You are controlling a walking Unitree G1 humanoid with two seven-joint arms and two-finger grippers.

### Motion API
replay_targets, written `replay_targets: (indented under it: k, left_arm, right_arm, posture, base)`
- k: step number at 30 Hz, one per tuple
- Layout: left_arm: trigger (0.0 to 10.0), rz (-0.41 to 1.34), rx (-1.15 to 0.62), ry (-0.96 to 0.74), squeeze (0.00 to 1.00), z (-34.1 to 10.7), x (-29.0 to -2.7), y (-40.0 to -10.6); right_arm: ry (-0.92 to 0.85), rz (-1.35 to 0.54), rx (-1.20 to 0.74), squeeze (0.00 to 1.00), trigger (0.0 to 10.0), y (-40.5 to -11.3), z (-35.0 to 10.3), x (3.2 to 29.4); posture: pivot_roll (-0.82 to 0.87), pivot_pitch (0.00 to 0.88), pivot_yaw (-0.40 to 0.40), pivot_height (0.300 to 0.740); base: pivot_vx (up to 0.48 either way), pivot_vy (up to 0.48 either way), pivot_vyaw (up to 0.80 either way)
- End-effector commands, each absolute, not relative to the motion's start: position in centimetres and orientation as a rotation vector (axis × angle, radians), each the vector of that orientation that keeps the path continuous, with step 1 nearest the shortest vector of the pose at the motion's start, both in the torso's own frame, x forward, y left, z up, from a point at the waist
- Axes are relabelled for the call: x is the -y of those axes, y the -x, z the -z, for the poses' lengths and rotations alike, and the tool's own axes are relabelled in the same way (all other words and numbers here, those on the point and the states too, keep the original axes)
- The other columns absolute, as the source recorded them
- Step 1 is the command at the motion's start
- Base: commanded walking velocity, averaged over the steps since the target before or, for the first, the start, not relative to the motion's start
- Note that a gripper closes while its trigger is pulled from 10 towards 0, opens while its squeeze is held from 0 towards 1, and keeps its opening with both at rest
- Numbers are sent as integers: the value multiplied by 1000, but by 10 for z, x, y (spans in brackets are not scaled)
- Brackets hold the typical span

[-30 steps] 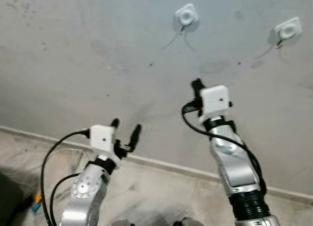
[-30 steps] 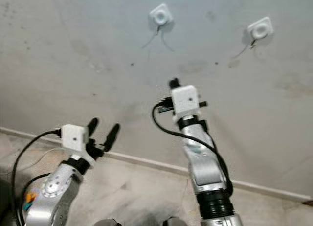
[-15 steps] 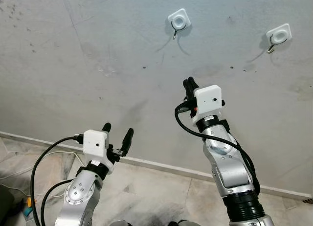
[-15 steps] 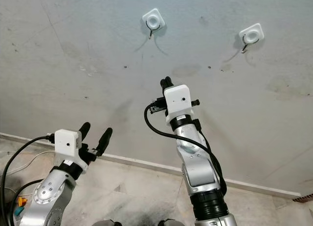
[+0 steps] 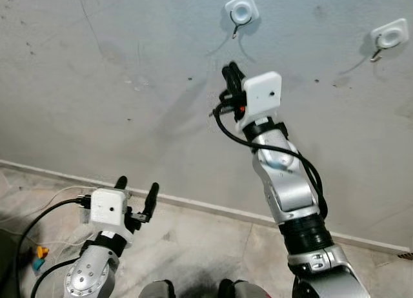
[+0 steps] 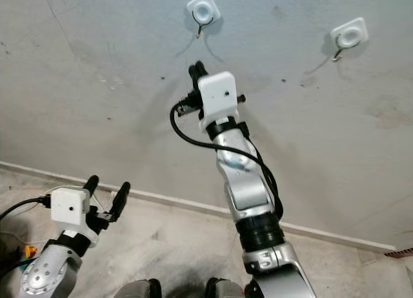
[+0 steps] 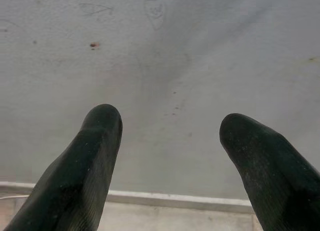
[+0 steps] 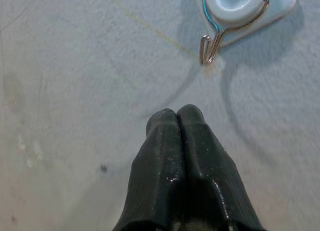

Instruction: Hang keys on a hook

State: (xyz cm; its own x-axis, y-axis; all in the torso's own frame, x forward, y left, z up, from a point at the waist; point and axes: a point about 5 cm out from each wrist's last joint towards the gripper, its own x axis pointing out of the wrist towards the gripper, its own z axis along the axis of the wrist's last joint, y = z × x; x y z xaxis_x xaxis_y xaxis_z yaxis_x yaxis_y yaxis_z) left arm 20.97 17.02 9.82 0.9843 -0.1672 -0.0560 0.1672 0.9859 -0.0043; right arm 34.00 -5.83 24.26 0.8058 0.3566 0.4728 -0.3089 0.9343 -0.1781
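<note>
Right gripper [image 8: 177,118] raised against the grey wall [image 5: 97,85], fingers pressed together with no key visible between them, tips just below the metal hook [image 8: 215,43] on its white square mount [image 5: 242,9]. Left gripper [image 5: 137,188] low near the skirting, fingers spread wide, holding nothing. Second hook [image 5: 389,37] further off beyond the right gripper.
</note>
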Motion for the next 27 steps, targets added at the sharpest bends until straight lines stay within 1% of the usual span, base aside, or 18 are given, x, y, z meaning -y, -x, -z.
replay_targets:
  k: [1, 15, 19, 27]
  left_arm:
    - [10000, 160, -65, -17, 0, -99, -173, -206]
    - [10000, 154, -63, -30, 0, -102, -175, -202]
    - [10000, 147, -64, -29, 0, -102, -175, -201]
    - [10000, 149, -63, -30, 0, -102, -174, -202]
  right_arm:
    - [80, -347, 554, 0, 10000, -341, -249, 58]
    - [93, -357, 702, 0, 10000, -337, -287, 56]
    - [103, -371, 703, 0, 10000, -332, -284, 58]
    - [143, -400, 653, 0, 10000, -320, -262, 65]
  posture:
    - [195, 237, -9, 740]
    - [218, 233, -14, 740]
    - [220, 233, -20, 740]
    - [210, 230, -17, 740]
  base:
    - [0, 0, 0]
    - [0, 0, 0]
    - [0, 0, 0]
    - [0, 0, 0]
